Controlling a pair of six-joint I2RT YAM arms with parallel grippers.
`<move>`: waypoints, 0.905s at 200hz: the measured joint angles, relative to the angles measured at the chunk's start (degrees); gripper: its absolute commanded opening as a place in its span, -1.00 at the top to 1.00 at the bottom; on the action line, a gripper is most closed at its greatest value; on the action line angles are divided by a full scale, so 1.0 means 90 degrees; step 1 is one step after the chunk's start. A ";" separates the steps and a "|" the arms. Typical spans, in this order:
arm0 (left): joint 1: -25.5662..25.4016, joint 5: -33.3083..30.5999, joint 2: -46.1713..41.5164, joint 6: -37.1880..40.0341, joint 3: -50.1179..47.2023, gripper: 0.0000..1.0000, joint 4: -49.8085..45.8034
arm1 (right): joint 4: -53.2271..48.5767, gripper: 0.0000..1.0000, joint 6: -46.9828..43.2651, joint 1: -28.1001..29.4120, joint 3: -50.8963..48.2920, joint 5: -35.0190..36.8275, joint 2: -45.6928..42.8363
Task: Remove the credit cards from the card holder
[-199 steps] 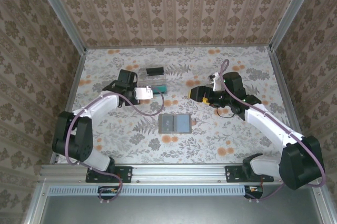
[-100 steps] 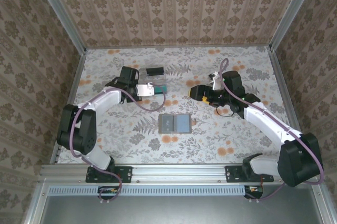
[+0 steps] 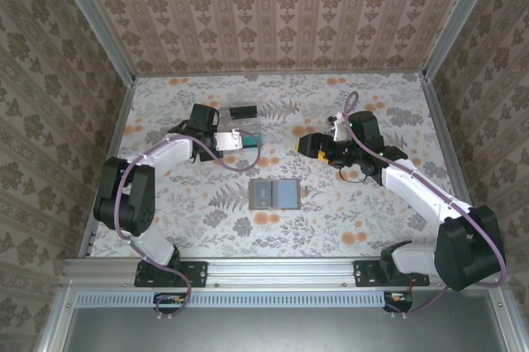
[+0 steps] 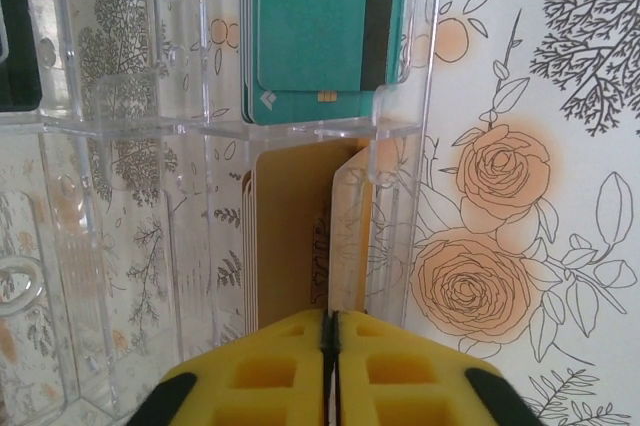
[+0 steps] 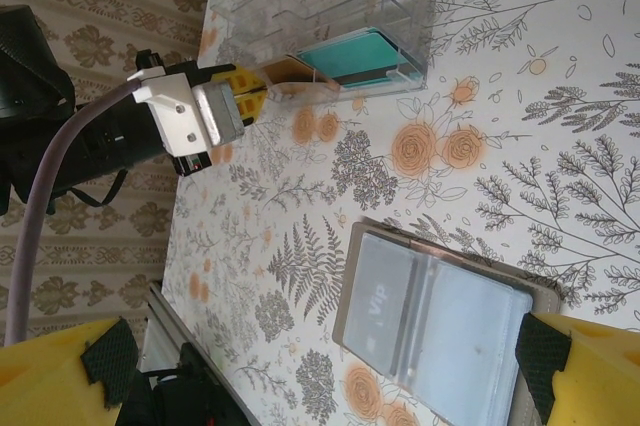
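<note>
The card holder [image 3: 274,194] lies open and flat mid-table, grey-blue pockets up [image 5: 440,331]; a grey card marked "vip" [image 5: 385,306] sits in one pocket. My left gripper [image 3: 237,140] reaches into the clear tray [image 3: 234,125]. Its yellow fingers [image 4: 270,371] are pressed together on the near edge of a yellow-orange credit card [image 4: 290,236] inside a tray compartment. My right gripper [image 3: 302,145] hovers open beyond the holder, holding nothing, with its fingertips [image 5: 105,356] wide apart.
The tray's far compartment holds a stack of teal cards [image 4: 320,26], and a black item [image 3: 242,110] rests at its back. Patterned walls and metal rails [image 3: 116,137] bound the floral table on all sides.
My left gripper has pushed a little further towards the tray with the yellow-orange card, and its elbow has swung up and in. The right arm has barely shifted.
</note>
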 measured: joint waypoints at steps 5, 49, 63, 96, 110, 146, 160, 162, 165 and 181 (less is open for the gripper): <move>0.0002 0.0000 0.0005 -0.0034 0.0002 0.62 0.0002 | 0.0002 -1.00 0.0000 -0.0005 0.0002 0.0000 0.0000; 0.0029 -0.0027 0.0046 -0.0119 0.0015 0.54 0.0024 | 0.0007 -1.00 0.0022 -0.0017 0.0000 0.0000 0.0000; 0.0027 -0.0032 0.0046 -0.0134 0.0036 0.54 0.0041 | 0.0015 -1.00 0.0024 -0.0017 0.0000 -0.0002 0.0000; 0.0027 -0.0148 0.0049 -0.0194 0.0114 0.53 0.0121 | 0.0121 -1.00 0.0049 -0.0029 0.0000 -0.0005 0.0017; 0.0027 -0.0219 0.0049 -0.0221 0.0126 0.52 0.0187 | 0.0129 -1.00 0.0056 -0.0041 0.0000 -0.0007 0.0024; 0.0027 -0.0362 0.0126 -0.0296 0.0243 0.52 0.0245 | 0.0143 -1.00 0.0097 -0.0041 0.0000 -0.0012 0.0024; 0.0027 -0.0386 0.0180 -0.0325 0.0260 0.53 0.0270 | 0.0143 -1.00 0.0119 -0.0041 0.0000 -0.0019 0.0024; 0.0027 -0.0386 0.0182 -0.0330 0.0262 0.53 0.0270 | 0.0143 -1.00 0.0119 -0.0041 0.0000 -0.0019 0.0024; 0.0027 -0.0386 0.0192 -0.0333 0.0265 0.52 0.0265 | 0.0143 -1.00 0.0121 -0.0041 0.0000 -0.0019 0.0024; 0.0027 -0.0379 0.0211 -0.0340 0.0272 0.48 0.0257 | 0.0143 -1.00 0.0121 -0.0041 0.0000 -0.0019 0.0024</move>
